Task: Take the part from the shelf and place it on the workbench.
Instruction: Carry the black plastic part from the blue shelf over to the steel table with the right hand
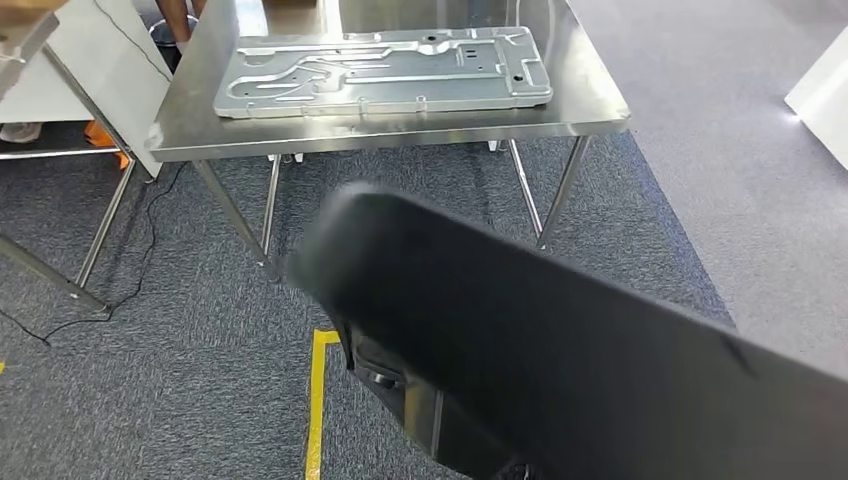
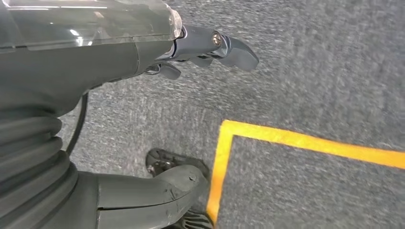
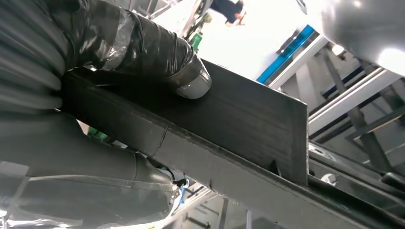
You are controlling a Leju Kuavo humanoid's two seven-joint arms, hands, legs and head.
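The right hand [image 3: 119,95] grips a long flat black part [image 3: 239,124]: in the right wrist view its taped thumb presses down on the broad face of the slab while the fingers [image 3: 95,162] wrap under the opposite side, so the piece is clamped between them. From the thumb tip the part runs on outward well beyond the grasp, ending in a squared-off end with a stepped lower edge.

In the head view the same black part [image 1: 560,340] stretches as a wide dark band slanting across the foreground, its rounded end blurred, held above the grey carpet floor [image 1: 180,330] and short of the stainless steel workbench [image 1: 590,95]. It touches neither the bench nor anything on it. On the benchtop lies a flat stamped silver metal panel [image 1: 385,70] with ribs and holes, well apart from the held part.

The left hand [image 2: 200,50] hangs over the carpet in the left wrist view, its dark fingers [image 2: 236,50] loosely curved and apart, holding nothing. Past those fingertips a yellow tape line [image 2: 286,140] forms a corner on the carpet. The same yellow line [image 1: 318,400] runs along the floor in the head view, just beside the underside of the held part.
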